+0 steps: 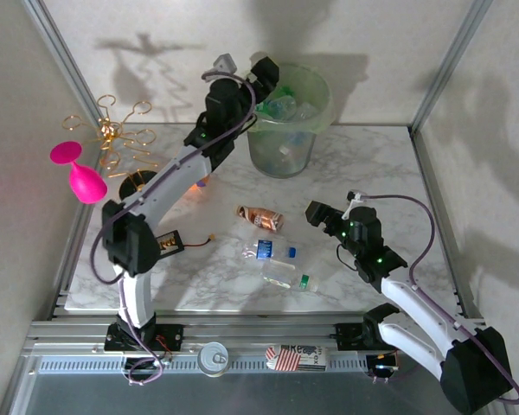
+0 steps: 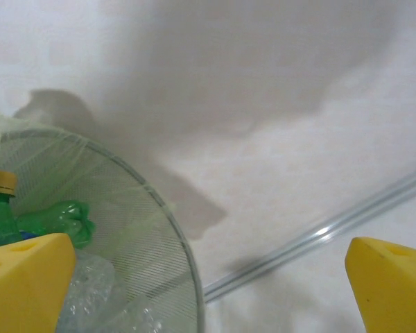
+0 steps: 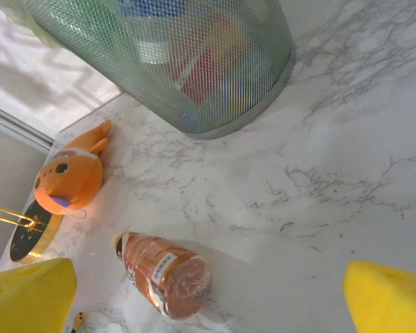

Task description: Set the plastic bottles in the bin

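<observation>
Hanging over the rim of the bin (image 1: pixel 281 151) at the upper middle of the overhead view, the left claw (image 1: pixel 266 73) stands wide, its two yellow fingers (image 2: pixel 24 281) sitting at the lower corners of its own wrist view with nothing between them. At the lower left of that wrist view the bin's thin lined wall curves past, and inside it lie a green bottle (image 2: pixel 59 220) and some crumpled clear plastic. From overhead, several bottles show through the bin's open top. Three more lie on the marble table (image 1: pixel 372 164) near the middle of the overhead view: a brown bottle (image 1: pixel 259 218), below it a clear bottle with a blue label (image 1: pixel 268 251), and lowest a clear bottle with a green cap (image 1: pixel 287 277). The right claw (image 1: pixel 316 212) is just right of the brown bottle, also wide and gripping nothing. In its wrist view the brown bottle lies on its side at the lower left, the bin fills the top, and an orange plush toy (image 3: pixel 69 177) sits at the left edge. A pink glass (image 1: pixel 78 173) and a gold wire rack (image 1: pixel 121 138) stand at the left of the overhead view.
</observation>
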Action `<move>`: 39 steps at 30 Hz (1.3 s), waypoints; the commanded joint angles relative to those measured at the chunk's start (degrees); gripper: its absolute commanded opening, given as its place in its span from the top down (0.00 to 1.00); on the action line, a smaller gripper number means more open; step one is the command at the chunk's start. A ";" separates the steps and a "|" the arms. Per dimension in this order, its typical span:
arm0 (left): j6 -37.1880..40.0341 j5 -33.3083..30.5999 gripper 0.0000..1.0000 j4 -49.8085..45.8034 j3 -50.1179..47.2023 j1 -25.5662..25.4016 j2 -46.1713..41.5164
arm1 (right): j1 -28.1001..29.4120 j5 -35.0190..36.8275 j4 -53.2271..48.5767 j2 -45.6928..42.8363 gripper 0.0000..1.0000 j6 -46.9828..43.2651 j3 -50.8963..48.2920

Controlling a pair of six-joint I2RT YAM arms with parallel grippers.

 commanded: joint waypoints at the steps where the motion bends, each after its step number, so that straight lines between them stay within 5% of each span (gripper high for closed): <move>1: 5.36 4.60 0.00 9.88 -9.20 -0.40 -8.38 | 0.28 -2.04 -2.63 0.50 0.01 0.36 2.25; 9: 7.76 4.00 0.00 12.77 -34.52 -0.66 -25.12 | 5.39 -2.31 -12.66 3.43 0.01 -1.21 6.53; 19: -1.02 -1.49 0.00 17.53 -65.54 -0.75 -38.91 | 19.17 0.96 -30.77 13.24 0.01 -6.51 17.49; 29: -8.55 -3.87 0.00 18.07 -76.68 0.00 -39.48 | 29.16 2.20 -41.12 21.06 0.01 -9.81 21.89; 39: -10.97 -1.54 0.00 22.40 -74.41 0.31 -34.13 | 33.69 5.57 -41.64 26.63 0.01 -11.59 21.49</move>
